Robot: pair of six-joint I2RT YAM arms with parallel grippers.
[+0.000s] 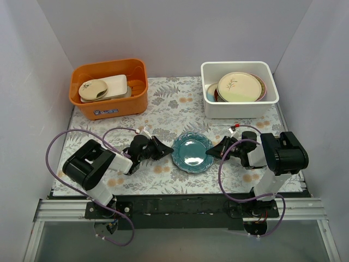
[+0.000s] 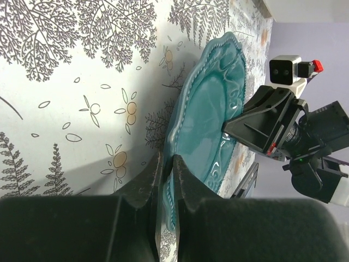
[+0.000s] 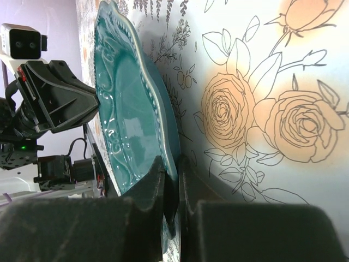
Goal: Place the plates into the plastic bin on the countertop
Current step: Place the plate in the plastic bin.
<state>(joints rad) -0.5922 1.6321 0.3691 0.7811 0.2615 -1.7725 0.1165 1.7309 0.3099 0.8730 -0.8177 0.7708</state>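
My left end effector [image 1: 165, 149] and right end effector [image 1: 214, 148] clenched opposite rims of the teal plate [image 1: 192, 153]. It seemed stiff, slick, breakable.

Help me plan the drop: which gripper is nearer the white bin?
Right. The right gripper pinches the right rim of the teal plate, just in front of the bin; the left gripper pinches the opposite rim, farther left.

Both arms lie low and folded, their bulky elbows out toward the sides and their forearms reaching inward, so the two wrists face each other. The left tool [image 1: 165, 148] has its jaws pinched narrow on the left rim of the teal plate [image 1: 192, 152]. The right tool [image 1: 214, 148] is pinched likewise on the opposite rim.
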